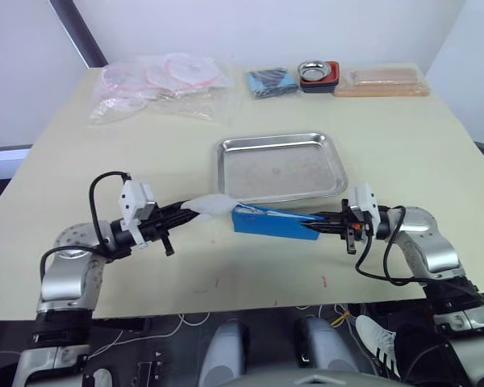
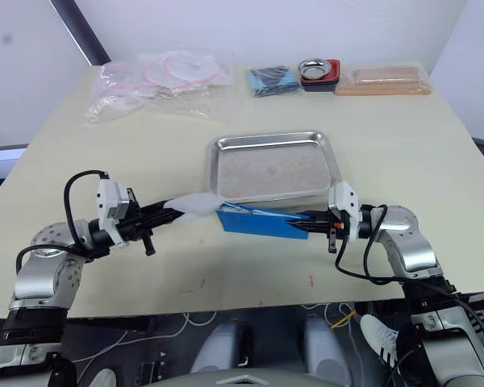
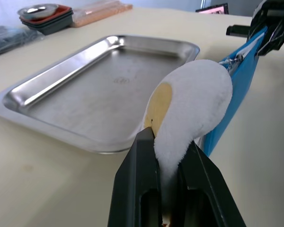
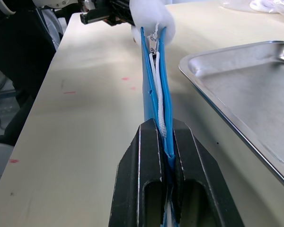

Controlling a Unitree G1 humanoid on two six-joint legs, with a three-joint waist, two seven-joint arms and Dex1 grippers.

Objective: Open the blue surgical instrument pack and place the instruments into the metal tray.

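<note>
- Blue surgical instrument pack is where your attention belongs: it is held on edge above the table, just beside the near long rim of the metal tray, stretched between your two grippers.
- Your right gripper is pinched closed on the pack's end farther from your left arm; in the right wrist view the black fingers press on both sides of the blue fabric, with the white zip line running up the top edge between them.
- Your left gripper is clamped on a fluffy white pom-pom, which hangs at the pack's opposite end, by the tray's near corner on your left side. The narrow jaws squeeze the fluff flat between them.
- In the right wrist view, a small metal zip pull sits right at the pom-pom end of the pack; you cannot tell from these views how far the zip is parted.
- The tray lies flat on the table beyond the pack; its bare steel floor shows.
- No tool from inside the pack can be made out; the pack's sides stand close together.
- Beyond the tray, along the table's far edge, you have a dark-blue bundle, a small steel bowl on a red base and a flat tan packet in a row.
- Far from the tray on your left side lies a heap of clear plastic bags with pink-red rings.
</note>
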